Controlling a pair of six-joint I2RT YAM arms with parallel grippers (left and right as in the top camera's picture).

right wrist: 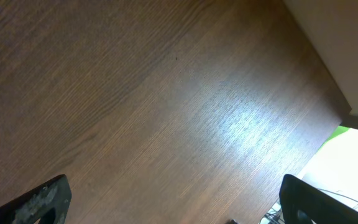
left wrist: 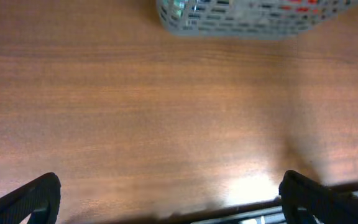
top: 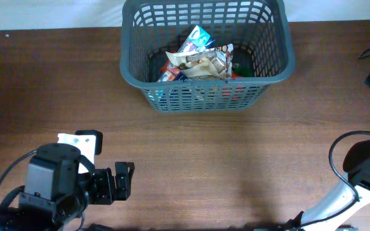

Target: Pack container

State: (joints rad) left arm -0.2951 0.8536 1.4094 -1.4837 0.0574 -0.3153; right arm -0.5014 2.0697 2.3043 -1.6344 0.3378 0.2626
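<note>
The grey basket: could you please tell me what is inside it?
A loose pile of crinkled snack packets lies in the basket, with a blue-and-white packet on top. Something red shows beside the pile. What it is, and anything lower down, is covered.

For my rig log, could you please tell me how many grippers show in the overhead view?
1. The left gripper is at the lower left over the table, open. The right gripper is out of that view; only its arm shows at the lower right.
</note>
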